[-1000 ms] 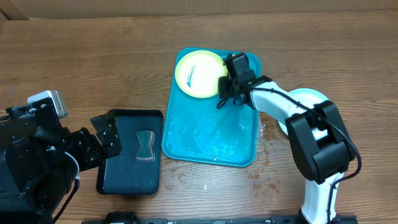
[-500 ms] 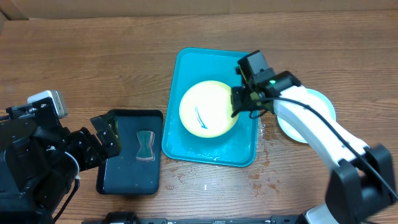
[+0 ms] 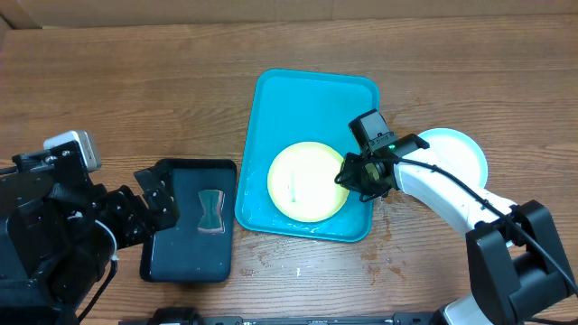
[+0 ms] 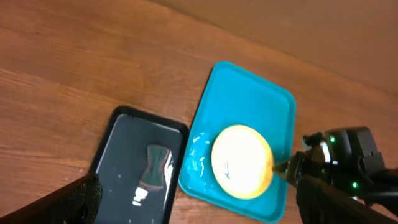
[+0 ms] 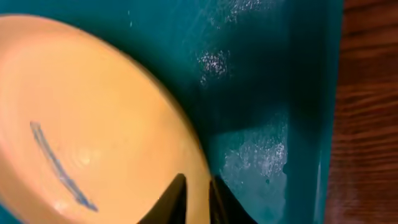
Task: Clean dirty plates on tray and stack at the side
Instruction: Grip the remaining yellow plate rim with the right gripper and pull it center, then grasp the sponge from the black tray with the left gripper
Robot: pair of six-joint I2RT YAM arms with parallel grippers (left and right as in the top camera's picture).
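Yellow-green plate (image 3: pixel 307 181), streaked blue, lies in the tray (image 3: pixel 312 95), its rim pinched in the narrowly closed right hand (image 3: pixel 358 176). Behind that hand, a blue-rimmed plate (image 3: pixel 452 149) rests on the desk (image 3: pixel 135 81). The left hand (image 3: pixel 158 199) gapes wide by the black tray (image 3: pixel 185 253).

No writing, brand or number can be read. The plate (image 5: pixel 99 112) bears a dark stroke (image 5: pixel 59 165): a smear, not lettering.

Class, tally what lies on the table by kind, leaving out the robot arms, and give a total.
Plates: 2 (yellow-green plate, light blue plate)
Trays: 2 (turquoise tray, black tray)
Other: 1 (dark hourglass-shaped piece)
Total: 5
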